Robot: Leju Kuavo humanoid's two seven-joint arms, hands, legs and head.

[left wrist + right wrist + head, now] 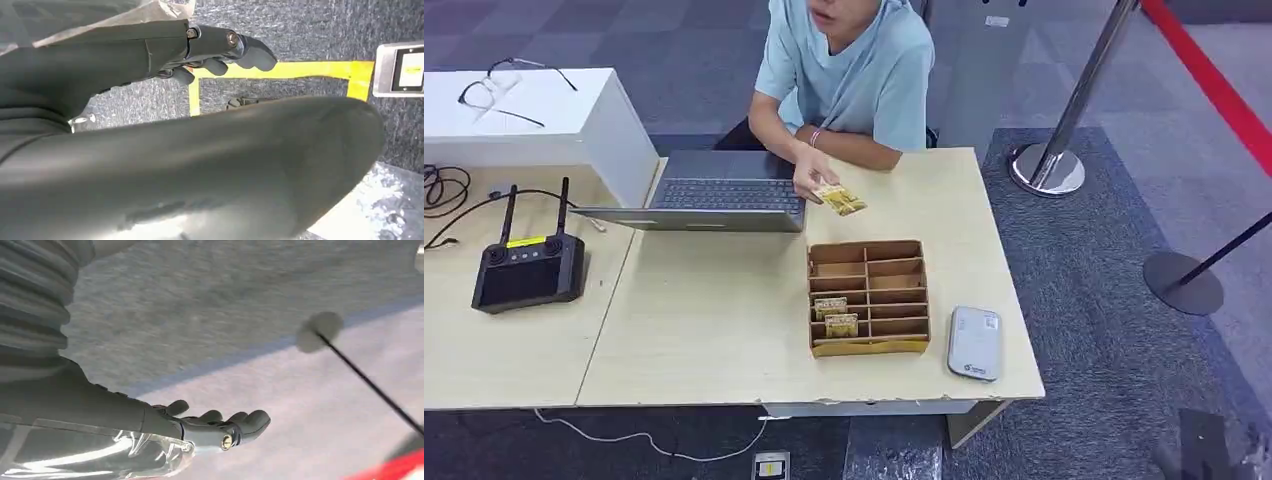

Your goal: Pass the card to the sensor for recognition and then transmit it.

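A: Where are the robot's hands?

B: The left hangs by its side; the right is swinging up. The left hand (pixel 220 57) has its fingers loosely apart, holding nothing; the right hand (pixel 220 427) likewise, empty over grey carpet.

A: And the card?

B: A person's hand (pixel 809 180) holds a small gold patterned card (pixel 840 200) at twelve o'clock from the brown cardboard slotted box (pixel 868 297), which keeps two more cards (pixel 836 316). The flat white-grey sensor (pixel 975 343) lies at four o'clock from that box.

A: Progress?

B: I'd judge nothing's begun: taking, scanning and handing over all remain.
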